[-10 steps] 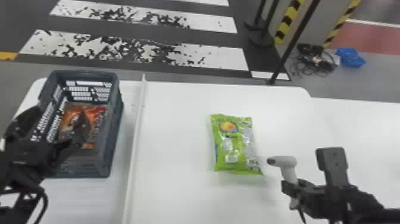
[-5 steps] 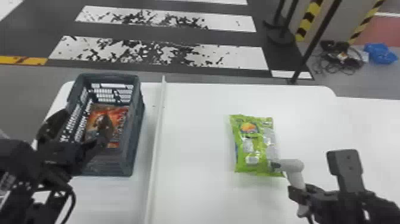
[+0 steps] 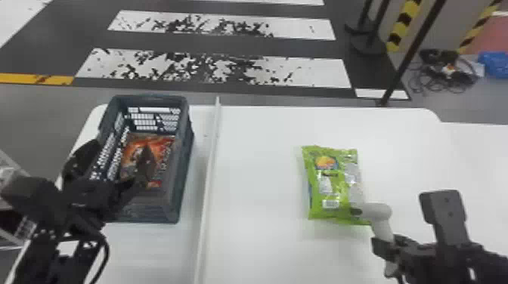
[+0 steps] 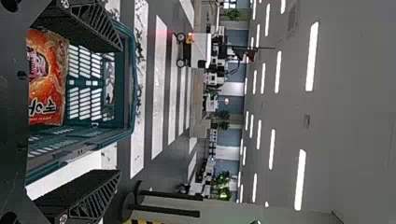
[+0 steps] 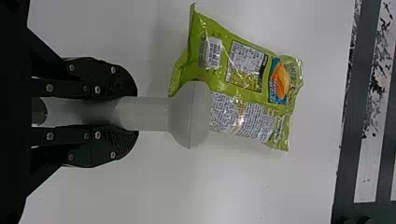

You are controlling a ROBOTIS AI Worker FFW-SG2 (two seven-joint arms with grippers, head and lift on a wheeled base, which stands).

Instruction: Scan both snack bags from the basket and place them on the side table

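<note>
If skewed, the scanner [image 5: 189, 114] clamped in the right claw [image 5: 135, 113], at four o'clock from the green bag [image 3: 332, 185] on the table [image 3: 257, 189], could misread, while the empty, wide-spread left claw [image 4: 119, 110] could snag the basket [image 3: 151, 214] round the red bag [image 4: 52, 77] at nine o'clock.

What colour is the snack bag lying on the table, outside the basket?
Green, clearest in the right wrist view.

Left arm [image 3: 41, 260], jaws spread wide, right arm [image 3: 446, 260], jaws clamped
</note>
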